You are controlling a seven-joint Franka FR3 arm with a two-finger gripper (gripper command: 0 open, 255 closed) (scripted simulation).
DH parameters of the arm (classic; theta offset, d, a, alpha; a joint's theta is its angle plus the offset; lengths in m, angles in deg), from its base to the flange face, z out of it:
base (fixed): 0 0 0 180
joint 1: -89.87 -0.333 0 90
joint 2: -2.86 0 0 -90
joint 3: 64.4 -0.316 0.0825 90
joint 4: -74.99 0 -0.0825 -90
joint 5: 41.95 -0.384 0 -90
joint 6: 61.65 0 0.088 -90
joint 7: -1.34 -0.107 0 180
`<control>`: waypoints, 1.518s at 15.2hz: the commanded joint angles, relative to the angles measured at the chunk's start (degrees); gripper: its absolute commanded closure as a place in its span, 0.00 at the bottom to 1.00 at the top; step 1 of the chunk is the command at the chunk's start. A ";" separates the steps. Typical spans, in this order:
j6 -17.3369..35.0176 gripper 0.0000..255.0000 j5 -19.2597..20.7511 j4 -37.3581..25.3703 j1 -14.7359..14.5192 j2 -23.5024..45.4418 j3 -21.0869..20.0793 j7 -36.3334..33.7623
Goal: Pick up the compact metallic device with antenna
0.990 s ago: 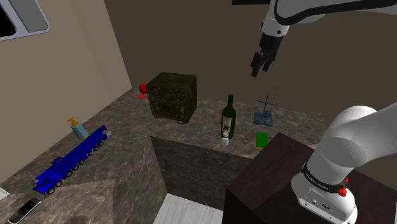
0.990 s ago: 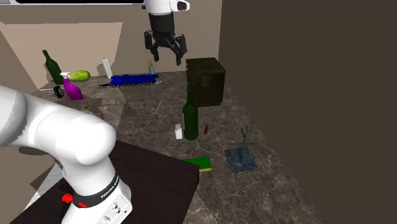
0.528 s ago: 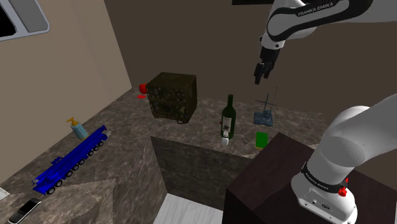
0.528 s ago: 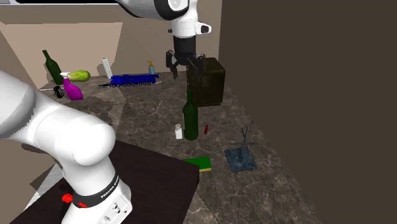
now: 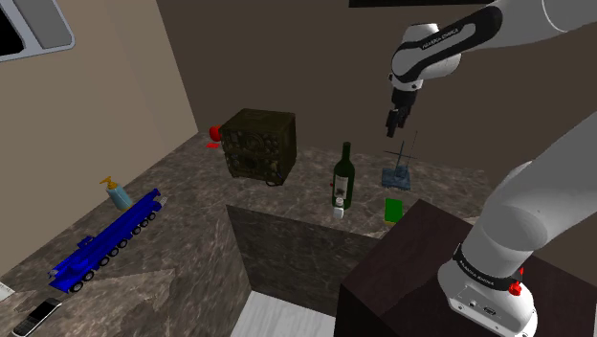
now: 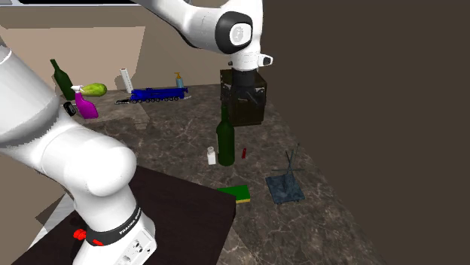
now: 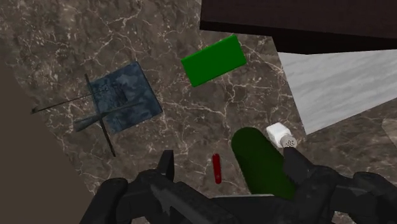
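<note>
Gripper hanging above the marble counter, its 2 fingers spread wide and gripping nothing.
The blue-grey device with thin antenna rods is lying flat on the counter, near the green sponge.

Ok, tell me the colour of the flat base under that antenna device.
The device base is mottled blue-grey, best seen in the wrist view.
</note>
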 commanded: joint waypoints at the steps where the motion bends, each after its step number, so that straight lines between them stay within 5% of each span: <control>1: 2.22 0.00 -0.59 -1.43 0.02 4.39 1.87 3.40; 10: 9.21 0.00 -8.35 -11.10 2.42 25.34 6.22 19.43; 19: 11.23 0.00 -15.38 -26.27 10.56 45.97 3.40 31.65; 23: 13.48 0.00 -15.92 -26.19 11.88 48.05 1.83 31.76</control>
